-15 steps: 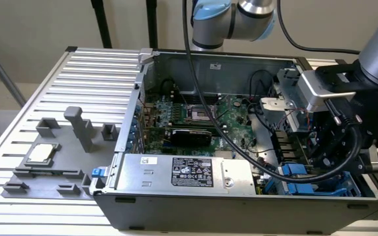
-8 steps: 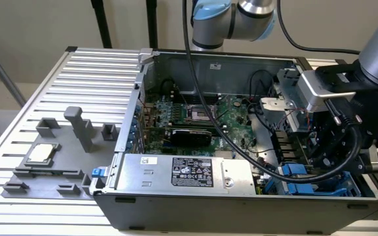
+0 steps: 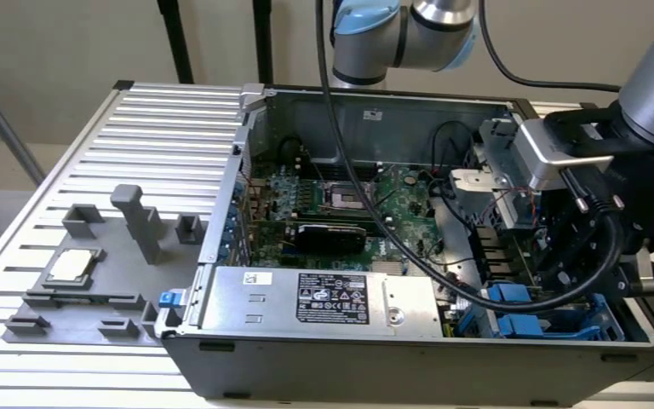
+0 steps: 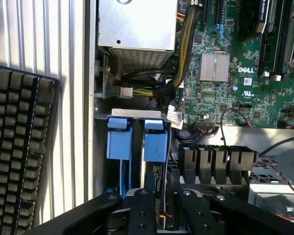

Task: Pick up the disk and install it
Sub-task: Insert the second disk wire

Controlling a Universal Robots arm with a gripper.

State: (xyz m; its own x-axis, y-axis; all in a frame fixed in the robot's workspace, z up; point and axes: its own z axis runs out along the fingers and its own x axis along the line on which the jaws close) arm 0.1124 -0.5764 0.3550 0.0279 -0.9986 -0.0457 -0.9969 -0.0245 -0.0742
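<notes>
My gripper point(image 4: 161, 205) reaches down into the blue drive cage point(image 4: 137, 142) at the corner of the open computer case point(image 3: 225, 213). Its black fingers point(image 4: 143, 215) stand on either side of a thin slab seen edge-on, with a blue rail along its edge; this is the disk point(image 4: 151, 185). The jaws are part open around it. The disk stands upright in the slot beside the cage's two blue tabs. In the exterior view the gripper point(image 3: 537, 294) is low at the case's near right corner, just above blue plastic point(image 3: 509, 294), and the arm's body hides most of the disk.
A silver power supply point(image 3: 316, 298) lies beside the cage, with the green motherboard point(image 3: 339, 196) behind it. Black cables point(image 3: 599, 256) hang along the wrist. A black keyboard point(image 4: 19, 156) lies outside the case. A grey fixture with a small silver chip point(image 3: 71, 266) sits on the slatted table point(image 3: 134, 119).
</notes>
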